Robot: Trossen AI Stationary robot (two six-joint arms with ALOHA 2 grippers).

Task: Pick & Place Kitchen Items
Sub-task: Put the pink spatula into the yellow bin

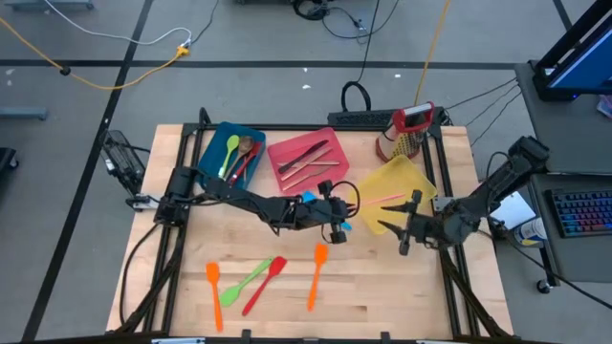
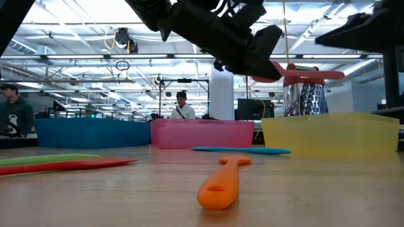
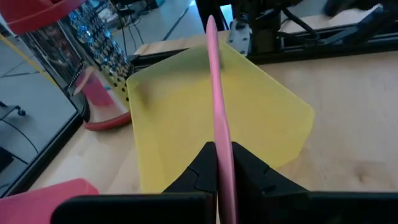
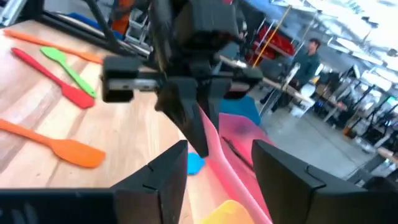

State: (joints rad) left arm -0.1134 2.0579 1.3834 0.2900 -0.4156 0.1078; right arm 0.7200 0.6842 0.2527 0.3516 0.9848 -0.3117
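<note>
Two grippers face each other over the yellow rectangular plastic bin (image 1: 400,187), and one slim pink silicone utensil (image 1: 382,199) bridges the gap between them. The left gripper (image 1: 346,203) pinches this utensil at its near end, fingers (image 3: 202,163) pressed tight on the handle, so the long axis runs straight out from the left arm toward the right arm, level above the bin's open top. The right gripper (image 1: 394,225) sits just past the bin's near corner with its fingers (image 4: 163,171) partly open and holding nothing; the pink handle passes between them in the right wrist view. Judging from this, the coming move is either a handover or a drop into the yellow bin, and it turns on the utensil lying lengthwise over the bin, the right arm being nearer its free end. Four utensils lie loose on the wooden table (image 1: 382,296): two orange silicone spatulas (image 1: 316,272), one red spatula (image 1: 265,282) and one green spatula (image 1: 247,282). A blue utensil (image 2: 241,150) lies beneath the left arm. Three bins stand in a row: the blue bin (image 1: 212,143), the pink bin (image 1: 337,172) and the yellow one; the first two already hold several pieces. One red-topped metal box grater (image 1: 406,129) stands behind the yellow bin.
</note>
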